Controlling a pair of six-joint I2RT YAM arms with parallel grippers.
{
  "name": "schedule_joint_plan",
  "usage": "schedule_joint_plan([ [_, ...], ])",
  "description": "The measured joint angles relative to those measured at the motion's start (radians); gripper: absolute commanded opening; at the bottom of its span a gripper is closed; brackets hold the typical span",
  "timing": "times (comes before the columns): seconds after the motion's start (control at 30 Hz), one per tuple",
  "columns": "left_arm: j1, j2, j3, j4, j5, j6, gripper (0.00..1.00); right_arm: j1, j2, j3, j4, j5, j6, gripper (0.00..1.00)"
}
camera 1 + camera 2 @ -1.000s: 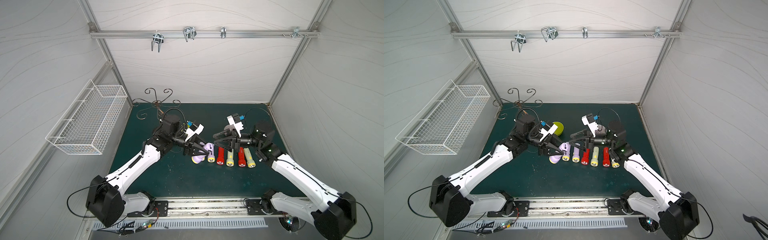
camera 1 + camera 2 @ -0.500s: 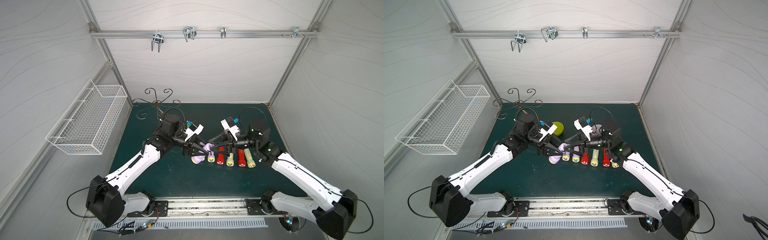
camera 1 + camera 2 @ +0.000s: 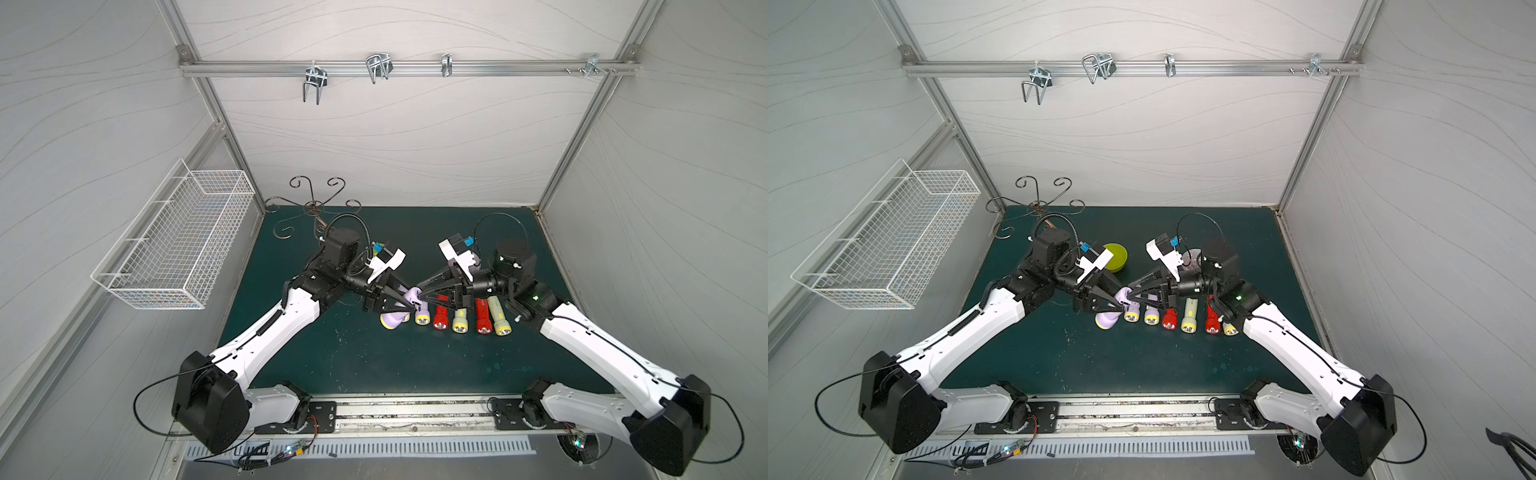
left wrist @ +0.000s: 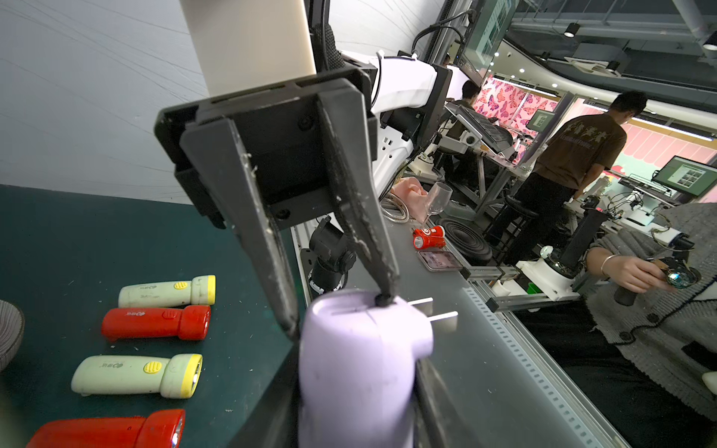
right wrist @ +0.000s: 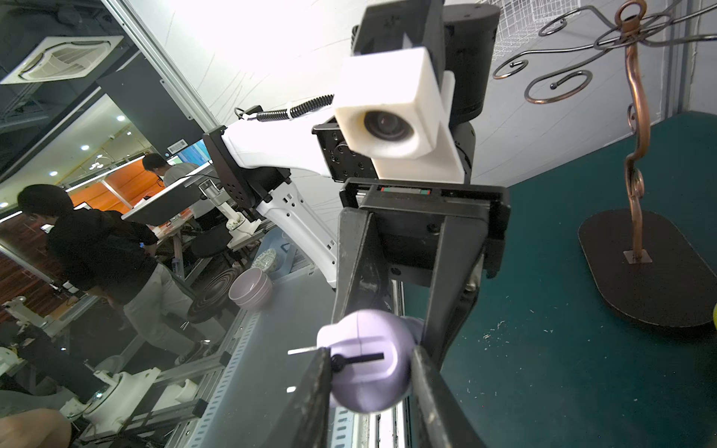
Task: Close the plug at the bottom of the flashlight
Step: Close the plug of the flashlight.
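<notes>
1. Left gripper [image 3: 403, 305] clamps purple flashlight [image 4: 357, 368] mid-frame in both top views, clear of table [image 3: 353, 353], tail presented to partner.
2. Right gripper [image 4: 337, 314] narrow, straddling tail; plug prongs [image 4: 434, 310] stick out, not folded. Can't tell if it's clamped.

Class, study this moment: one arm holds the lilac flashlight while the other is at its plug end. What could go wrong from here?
1. The plug prongs stick out from the lilac flashlight; the right gripper might slip off its rounded end rather than fold them in.
2. The left gripper alone clamps the body; a hard push might twist it loose, knocking the row of flashlights beside it.
</notes>
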Motion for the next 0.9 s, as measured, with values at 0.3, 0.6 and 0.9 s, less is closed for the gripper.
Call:
schedule_joint_plan([
  [0.3, 0.001, 0.0, 0.0, -0.024, 0.015, 0.013, 0.0, -0.001, 0.021, 0.011, 0.008, -0.011, 0.008, 0.33],
  [0.6, 0.0, 0.0, 0.006, -0.023, 0.023, 0.019, 0.0, 0.0, 0.024, 0.039, -0.034, -0.006, -0.009, 0.38],
  [0.9, 0.0, 0.0, 0.021, -0.023, 0.023, 0.026, 0.0, 0.0, 0.011, 0.051, -0.047, -0.012, -0.021, 0.48],
])
